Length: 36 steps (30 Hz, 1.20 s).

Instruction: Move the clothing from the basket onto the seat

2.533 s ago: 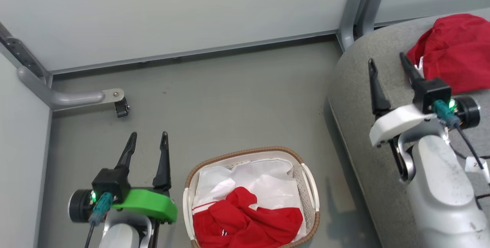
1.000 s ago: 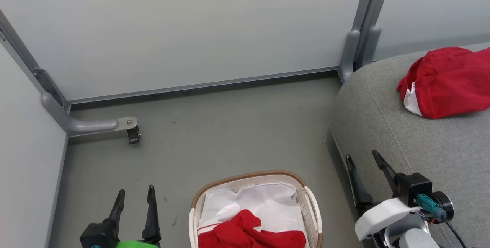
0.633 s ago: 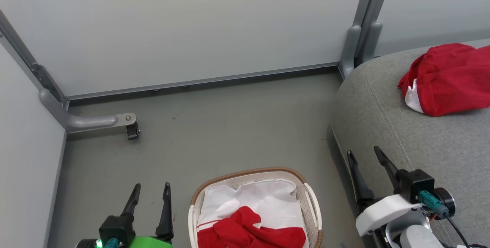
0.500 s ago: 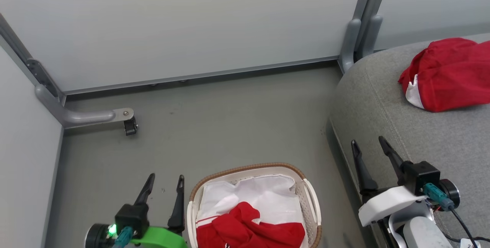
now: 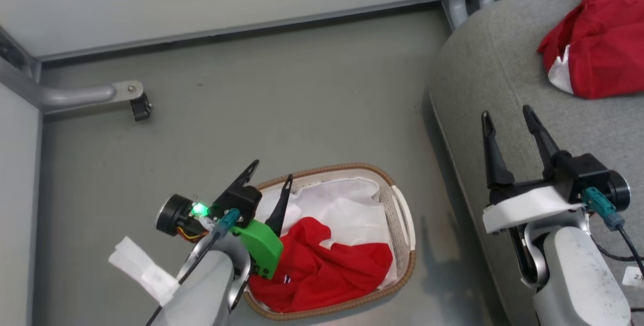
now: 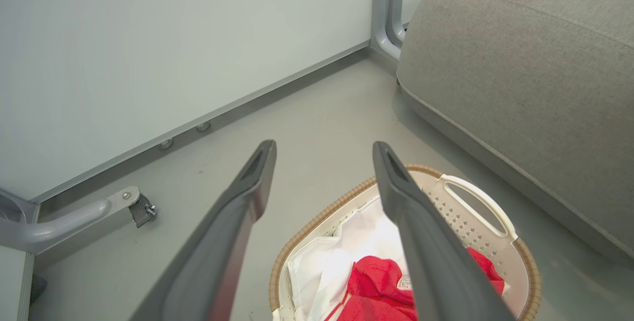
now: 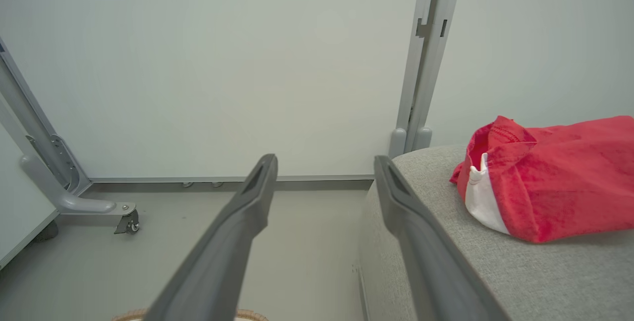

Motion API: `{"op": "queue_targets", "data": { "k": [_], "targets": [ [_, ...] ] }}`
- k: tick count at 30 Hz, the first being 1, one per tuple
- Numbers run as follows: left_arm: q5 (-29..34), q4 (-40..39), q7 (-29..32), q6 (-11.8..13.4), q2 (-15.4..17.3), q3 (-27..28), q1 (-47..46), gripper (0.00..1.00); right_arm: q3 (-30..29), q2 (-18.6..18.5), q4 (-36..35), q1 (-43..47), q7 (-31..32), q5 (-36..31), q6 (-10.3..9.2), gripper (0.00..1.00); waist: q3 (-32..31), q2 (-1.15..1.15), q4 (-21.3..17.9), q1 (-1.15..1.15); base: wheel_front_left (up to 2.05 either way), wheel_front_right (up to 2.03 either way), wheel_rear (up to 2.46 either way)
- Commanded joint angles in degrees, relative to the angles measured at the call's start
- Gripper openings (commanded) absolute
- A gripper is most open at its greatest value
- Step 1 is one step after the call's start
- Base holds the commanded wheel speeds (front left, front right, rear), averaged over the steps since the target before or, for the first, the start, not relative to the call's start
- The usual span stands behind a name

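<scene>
Robot's left gripper (image 5: 272, 171) hovers over the left rim of a laundry basket (image 5: 405, 218) holding a crumpled red garment (image 5: 322, 268).

Both grippers' fingers are spread wide, holding nothing. The right gripper (image 5: 505, 112) hangs over the grey seat (image 5: 478, 64), where another red garment (image 5: 598, 49) lies. The laundry basket stands on the floor (image 5: 251, 89) beside the seat. The fabric looks light, soft and limp; a raised fold, clear of the white liner cloth (image 5: 347, 202), seems the best place to pinch.
</scene>
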Motion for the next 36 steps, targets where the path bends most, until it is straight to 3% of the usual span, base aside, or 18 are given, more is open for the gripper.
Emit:
{"op": "queue_targets", "data": {
  "k": [1, 14, 25, 36],
  "targets": [
    [-0.2, 2.1, -0.1, -0.2, 0.1, -1.1, -2.5, 1.00, 0.3, -0.1, -0.8, -1.5, 0.0, 0.0, -0.08, 1.00, 7.8, 0.00, -2.9, 0.00, 0.00, 0.00, 0.00],
    [-6.6, 15.4, 2.1, -0.2, 0.0, -25.1, -14.9, 1.00, 1.2, -0.1, -3.9, -8.3, 0.0, 2.4, -0.08, 1.00, 22.9, 0.00, -7.2, 0.00, 0.00, 0.00, 0.00],
    [-10.1, 24.6, 5.5, -0.1, 0.0, -37.6, -24.3, 1.00, 1.4, -0.1, -8.2, -12.7, 0.0, 4.9, -0.08, 1.00, 33.6, 0.00, -10.3, 0.00, 0.00, 0.00, 0.00],
    [-13.3, 28.1, 6.6, -0.1, 1.8, -46.9, -29.0, 1.00, 3.6, -0.1, -11.4, -14.1, 0.0, 5.8, -0.08, 1.00, 38.8, 0.00, -12.4, 0.00, 0.00, 0.00, 0.00]
  ]
}}
